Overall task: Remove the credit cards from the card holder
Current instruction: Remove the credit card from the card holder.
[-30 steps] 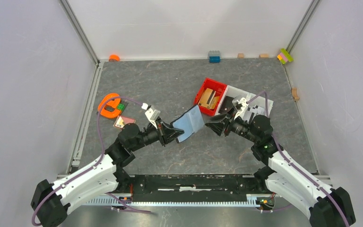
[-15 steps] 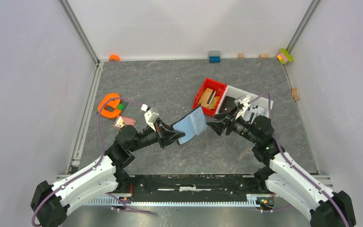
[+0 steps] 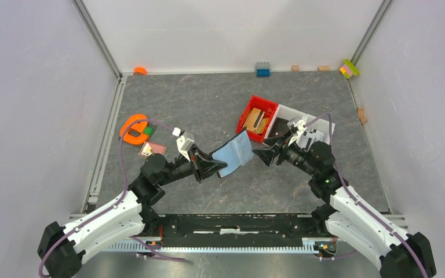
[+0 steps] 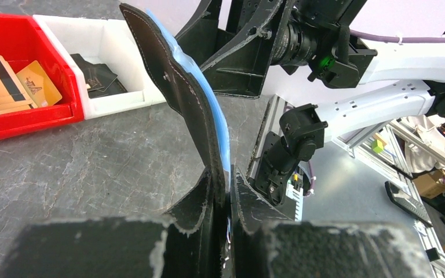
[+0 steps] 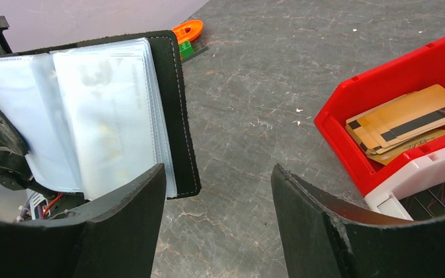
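Since a second earlier, my right gripper (image 5: pixel 220 174) had spread its fingers wider. They stood well apart, holding nothing, just short of the card holder (image 5: pixel 104 116). My left gripper (image 4: pixel 223 200) was pinched tight on the holder's lower edge, holding it upright and clear of the table (image 3: pixel 208 98), between the two arms. The holder hung open like a book. Outside it was black stitched leather with a small metal stud; inside, pale blue-grey clear sleeves fanned out, facing the right wrist. I could not tell whether any cards sat in those sleeves. Off to the left, a pinkish card (image 3: pixel 155 148) lay flat on the grey table beside an orange ring (image 3: pixel 132 128). Farther back on the right, the red bin (image 5: pixel 347 116) held tan flat pieces with dark stripes, and the white bin (image 4: pixel 124 43) touched its side.
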You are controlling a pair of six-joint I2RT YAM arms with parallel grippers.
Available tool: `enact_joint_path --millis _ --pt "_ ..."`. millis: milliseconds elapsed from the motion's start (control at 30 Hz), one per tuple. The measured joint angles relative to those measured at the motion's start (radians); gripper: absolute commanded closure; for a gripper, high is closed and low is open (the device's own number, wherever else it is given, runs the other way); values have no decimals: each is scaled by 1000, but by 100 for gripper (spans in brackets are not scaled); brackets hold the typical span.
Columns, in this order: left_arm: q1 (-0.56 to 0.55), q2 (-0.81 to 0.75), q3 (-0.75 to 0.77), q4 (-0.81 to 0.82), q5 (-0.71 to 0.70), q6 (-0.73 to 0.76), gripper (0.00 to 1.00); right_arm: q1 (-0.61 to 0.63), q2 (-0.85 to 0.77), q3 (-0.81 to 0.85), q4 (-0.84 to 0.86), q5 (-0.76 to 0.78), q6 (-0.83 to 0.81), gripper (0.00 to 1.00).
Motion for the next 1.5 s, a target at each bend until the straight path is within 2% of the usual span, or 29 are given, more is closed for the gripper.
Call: enact_joint_path --millis 533,800,1000,1500 --pt "0 8 0 14 24 0 93 9 44 0 -8 10 0 25" --pt "-2 9 0 18 26 0 93 45 61 0 -5 -2 -1 25" --pt "-2 9 0 21 26 0 94 91 77 0 -4 -9 -13 21" --pt "-2 24 0 23 27 0 95 150 91 1 12 -10 -35 22"
